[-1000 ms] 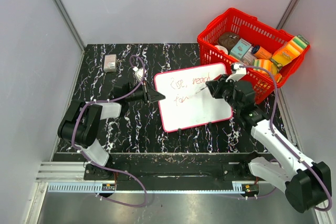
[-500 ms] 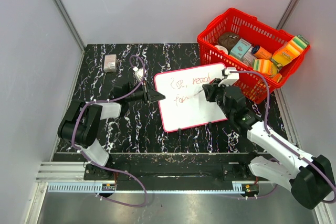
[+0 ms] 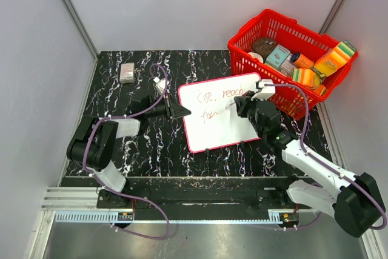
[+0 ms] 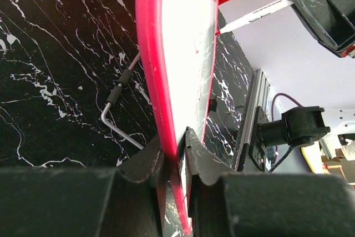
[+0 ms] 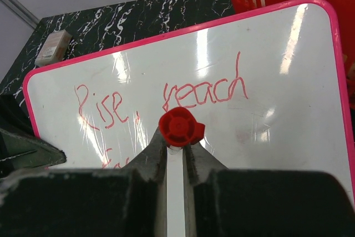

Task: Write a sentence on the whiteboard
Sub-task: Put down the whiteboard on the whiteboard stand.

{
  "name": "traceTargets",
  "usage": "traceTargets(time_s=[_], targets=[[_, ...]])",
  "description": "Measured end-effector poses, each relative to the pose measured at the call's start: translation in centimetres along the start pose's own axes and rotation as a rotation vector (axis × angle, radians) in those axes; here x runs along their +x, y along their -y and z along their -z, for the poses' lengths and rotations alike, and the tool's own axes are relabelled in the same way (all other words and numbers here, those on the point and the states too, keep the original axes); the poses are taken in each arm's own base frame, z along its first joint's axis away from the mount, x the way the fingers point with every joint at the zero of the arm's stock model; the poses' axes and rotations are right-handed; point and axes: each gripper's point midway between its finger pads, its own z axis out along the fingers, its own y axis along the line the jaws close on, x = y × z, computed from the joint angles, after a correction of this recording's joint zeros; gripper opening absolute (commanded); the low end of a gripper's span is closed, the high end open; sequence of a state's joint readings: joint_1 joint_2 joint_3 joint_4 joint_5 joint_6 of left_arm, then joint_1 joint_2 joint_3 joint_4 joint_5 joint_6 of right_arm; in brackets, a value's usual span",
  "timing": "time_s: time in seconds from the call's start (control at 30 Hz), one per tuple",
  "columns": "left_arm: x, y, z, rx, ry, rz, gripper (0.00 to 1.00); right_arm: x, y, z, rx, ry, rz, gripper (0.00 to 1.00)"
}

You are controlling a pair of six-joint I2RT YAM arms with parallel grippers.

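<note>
Your right gripper (image 3: 245, 104), clamped on the red-capped white marker (image 4: 256, 16), has barely moved — the red cursive sentence (image 5: 204, 94) stays unfinished on the red-rimmed whiteboard (image 3: 227, 131) your left gripper (image 4: 176, 151) pinches.

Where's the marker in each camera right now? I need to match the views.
Top external: marker right of centre, tip at the whiteboard.
Left wrist: marker upper right, slanting down toward the whiteboard.
Right wrist: marker centre, red end facing camera, in the right hand.
Shared landmark: whiteboard's pink-red rim.
</note>
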State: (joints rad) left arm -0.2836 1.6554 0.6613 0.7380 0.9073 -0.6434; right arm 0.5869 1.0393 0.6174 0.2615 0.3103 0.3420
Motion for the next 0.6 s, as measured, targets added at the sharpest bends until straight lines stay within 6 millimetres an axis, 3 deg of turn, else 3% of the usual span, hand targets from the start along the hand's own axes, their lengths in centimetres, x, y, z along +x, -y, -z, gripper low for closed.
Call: traceTargets(time_s=[0.6], targets=[[0.0,0.0,0.0,0.0,-0.001,0.0,0.0,0.3,-0.5,2.0,-0.062,0.087,0.052,0.0]])
